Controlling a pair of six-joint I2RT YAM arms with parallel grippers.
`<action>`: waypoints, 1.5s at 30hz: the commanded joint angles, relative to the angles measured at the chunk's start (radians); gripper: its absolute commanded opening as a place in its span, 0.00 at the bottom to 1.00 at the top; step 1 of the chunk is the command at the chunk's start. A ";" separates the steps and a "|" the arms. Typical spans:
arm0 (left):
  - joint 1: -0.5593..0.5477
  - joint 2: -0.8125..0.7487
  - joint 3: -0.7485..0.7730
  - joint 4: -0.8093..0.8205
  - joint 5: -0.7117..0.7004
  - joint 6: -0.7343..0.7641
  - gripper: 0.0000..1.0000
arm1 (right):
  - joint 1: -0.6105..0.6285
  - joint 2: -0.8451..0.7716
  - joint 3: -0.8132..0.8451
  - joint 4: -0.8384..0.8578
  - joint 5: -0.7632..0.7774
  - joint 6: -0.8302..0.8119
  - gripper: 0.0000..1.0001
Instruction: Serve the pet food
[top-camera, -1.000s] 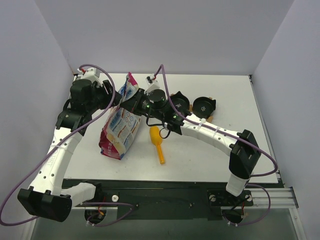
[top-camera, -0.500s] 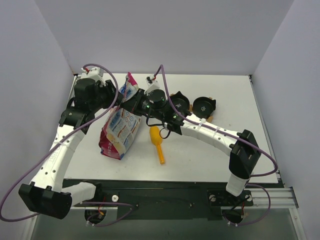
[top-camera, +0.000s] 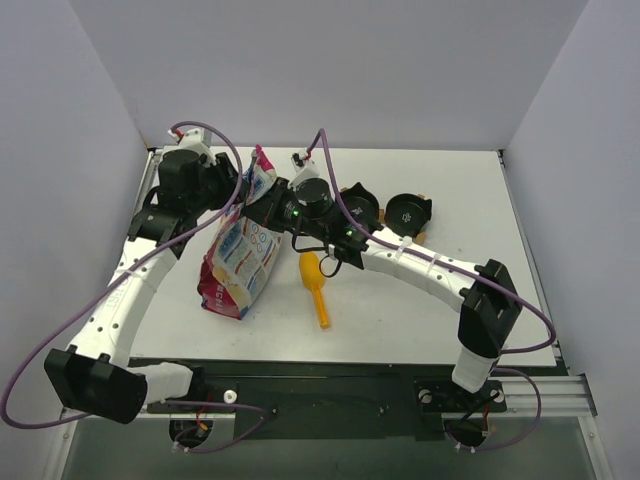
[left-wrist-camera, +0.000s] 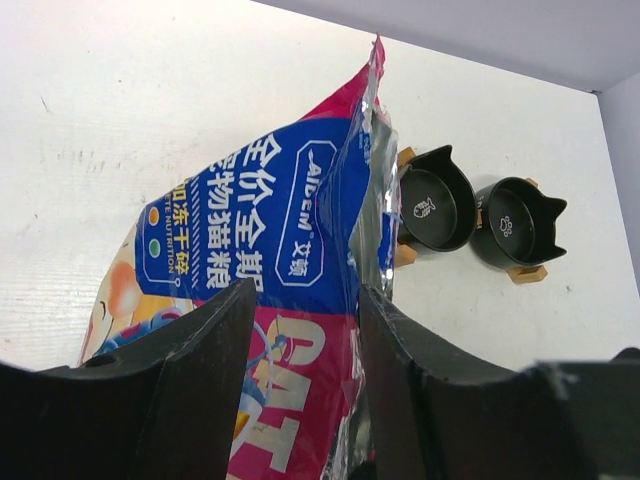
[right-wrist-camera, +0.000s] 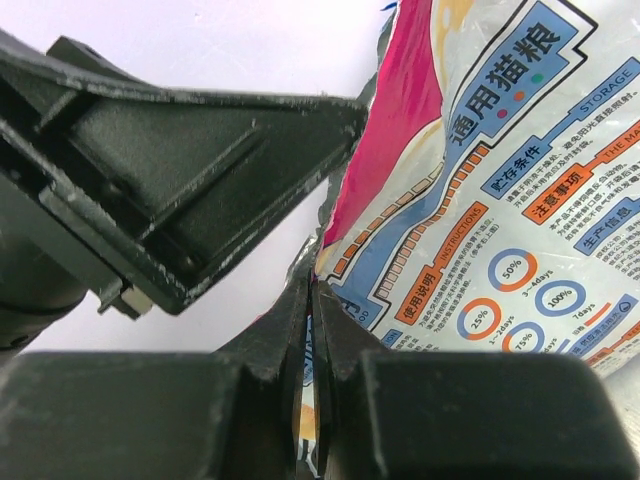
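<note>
The right gripper (right-wrist-camera: 313, 300) is pinching the top edge of the pet food bag (right-wrist-camera: 480, 200) just ahead of it, while the spread left gripper (left-wrist-camera: 303, 300) is straddling the opposite panel, the bag's mouth running between them.

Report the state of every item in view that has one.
Pet food bag, upright, top open.
Right gripper, shut on the bag's edge.
Left gripper, open at the bag's top.
Scoop, lying flat, unheld.
Bowl nearer the bag, upright, empty.
Farther bowl, upright, empty.
</note>
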 joint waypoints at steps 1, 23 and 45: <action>0.001 0.049 0.094 0.061 -0.024 0.000 0.56 | 0.012 -0.014 0.034 -0.025 -0.020 -0.022 0.00; -0.018 0.181 0.179 0.059 -0.037 0.077 0.21 | 0.016 0.032 0.197 -0.296 0.185 -0.055 0.00; -0.003 0.081 0.052 0.204 0.161 -0.061 0.00 | -0.011 0.089 0.464 -0.542 0.419 -0.170 0.55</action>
